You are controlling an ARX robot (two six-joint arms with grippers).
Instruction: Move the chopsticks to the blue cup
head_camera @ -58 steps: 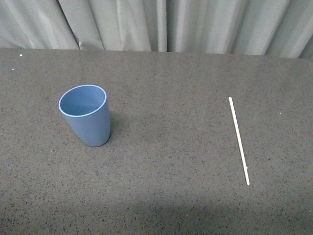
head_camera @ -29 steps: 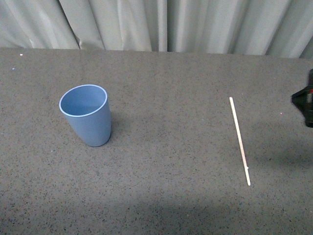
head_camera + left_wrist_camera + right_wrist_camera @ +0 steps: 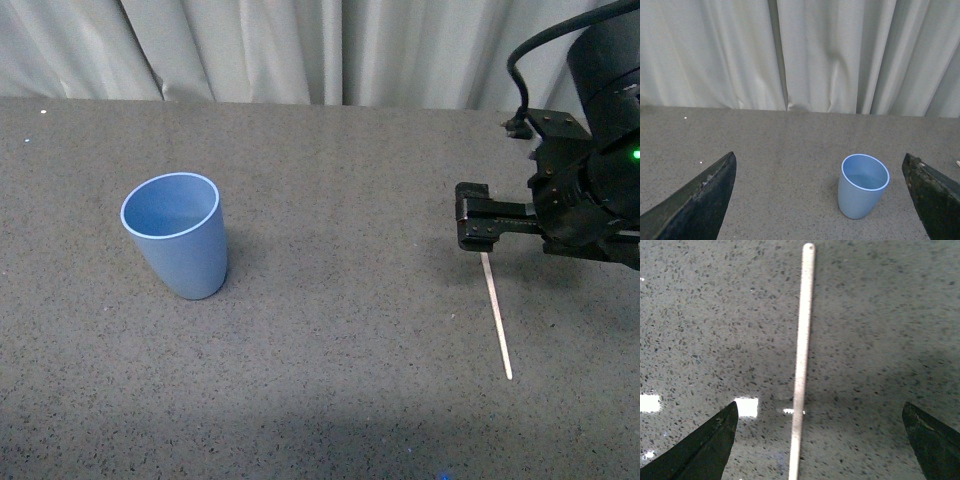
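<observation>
Now the right gripper [image 3: 472, 216] hovers over the chopstick [image 3: 497, 320] near the right edge of the table [image 3: 330, 400], fingers [image 3: 705, 450] spread astride it. It should descend straight, close squarely, then carry it to the blue cup [image 3: 180, 240].

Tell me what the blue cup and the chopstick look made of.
The blue cup looks like matte plastic: even light-blue colour, no glare, thin paler rim. The chopstick seems bare pale wood or bamboo: cream, dull surface; plastic cannot be ruled out.
</observation>
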